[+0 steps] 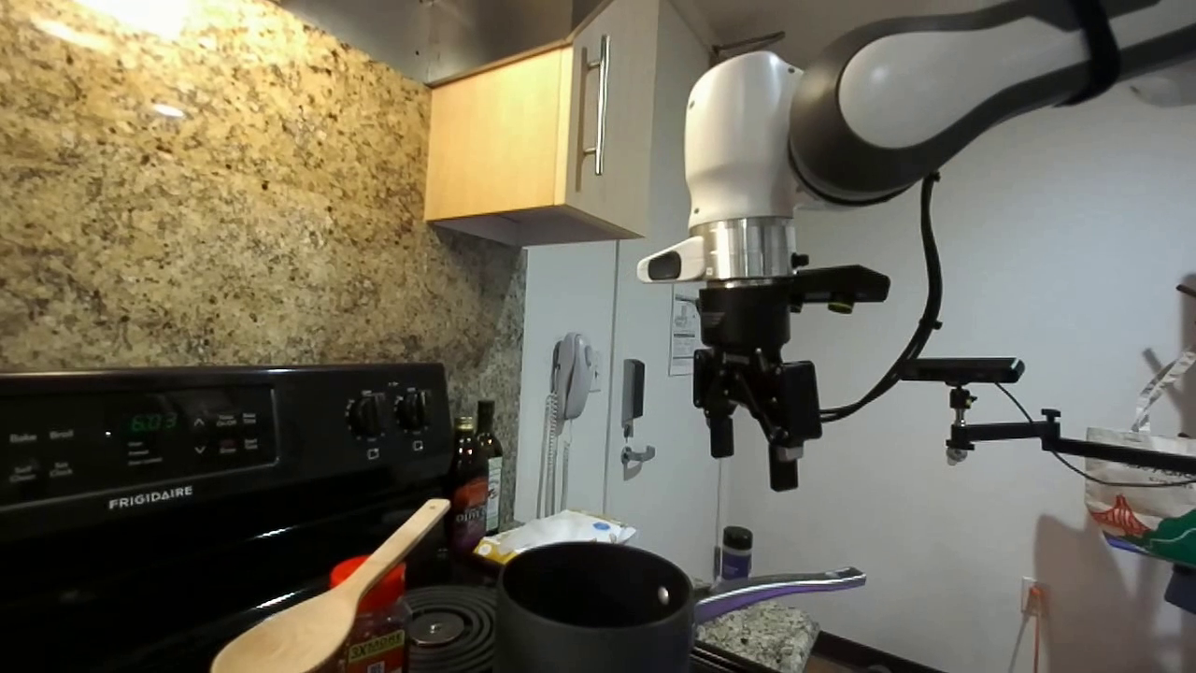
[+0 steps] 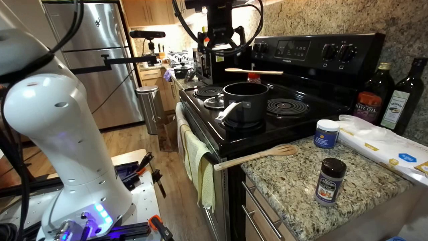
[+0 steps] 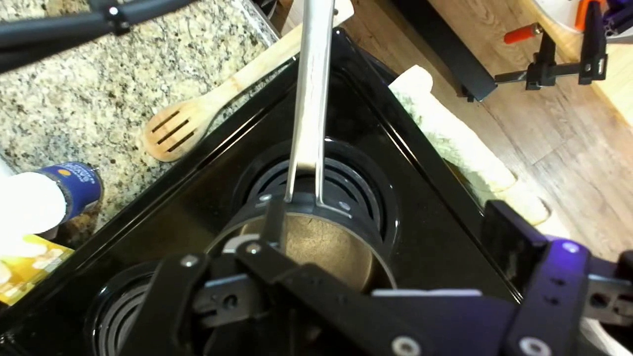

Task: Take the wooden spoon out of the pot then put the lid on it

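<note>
While the hand (image 1: 753, 460) hangs pointing down, right of ctr in an exterior view & well above the pot (image 1: 593, 654), its fingers (image 1: 784, 470) stand spread wide w/ nothing btwn them. Wrist view agrees: jaws far apart across the lwr half of the frame, the finger nearer mid-frame hiding part of the pot's rim.

Pot sits upright & uncovered on a coil burner (image 3: 353, 180) of the black stove (image 2: 287, 125); its silvery handle (image 3: 312, 99) runs to the top edge in the wrist view.

Wooden spoon (image 1: 290, 636) is out of the pot: lwr left in an exterior view, lying across the red-capped jar (image 1: 378, 636), bowl at the bottom edge, handle slanting up to the right. Upper mid-frame in an exterior view, the spoon (image 2: 255, 71) shows approx level atop that jar.

Lid (image 2: 210, 103) is off, lying on the stove just left of the pot in an exterior view, knob up, partly hidden by the pot; can't tell if they touch.

Lwr right of that frame: granite table (image 2: 291, 187) w/ a slotted spatula (image 2: 267, 152), head on the stone, handle jutting past the edge near a yellow towel (image 2: 199, 160); also a white-capped blue jar (image 2: 326, 138), a black-capped shaker (image 2: 329, 185) & a white box (image 2: 384, 150). Oil bottles (image 2: 369, 100), 2 of them, stand far right. Arm's white base (image 2: 83, 180), blue lights lit, stands at left.
</note>
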Robot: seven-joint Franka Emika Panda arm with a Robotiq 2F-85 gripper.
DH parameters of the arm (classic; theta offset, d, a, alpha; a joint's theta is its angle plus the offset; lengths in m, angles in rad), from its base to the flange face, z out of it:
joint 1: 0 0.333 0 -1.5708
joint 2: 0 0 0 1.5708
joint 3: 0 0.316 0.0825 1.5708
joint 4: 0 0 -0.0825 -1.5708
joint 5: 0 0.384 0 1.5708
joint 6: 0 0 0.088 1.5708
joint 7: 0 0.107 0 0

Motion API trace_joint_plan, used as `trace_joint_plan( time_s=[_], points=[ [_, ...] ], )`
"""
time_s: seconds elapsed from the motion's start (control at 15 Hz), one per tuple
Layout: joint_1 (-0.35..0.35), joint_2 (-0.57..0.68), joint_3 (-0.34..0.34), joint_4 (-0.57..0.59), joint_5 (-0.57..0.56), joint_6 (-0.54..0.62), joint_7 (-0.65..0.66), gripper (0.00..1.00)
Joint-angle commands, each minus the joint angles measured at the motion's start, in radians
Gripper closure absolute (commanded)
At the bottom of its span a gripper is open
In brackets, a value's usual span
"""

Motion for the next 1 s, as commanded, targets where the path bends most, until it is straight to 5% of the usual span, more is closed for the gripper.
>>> trace_joint_plan(
  time_s=[0.0,0.93],
  points=[
    [0.004,0.029,0.008,0.022,-0.008,0.016,0.011,0.00],
    [-0.015,0.049,-0.093,-0.145,0.073,0.139,-0.166,0.00]
  ],
)
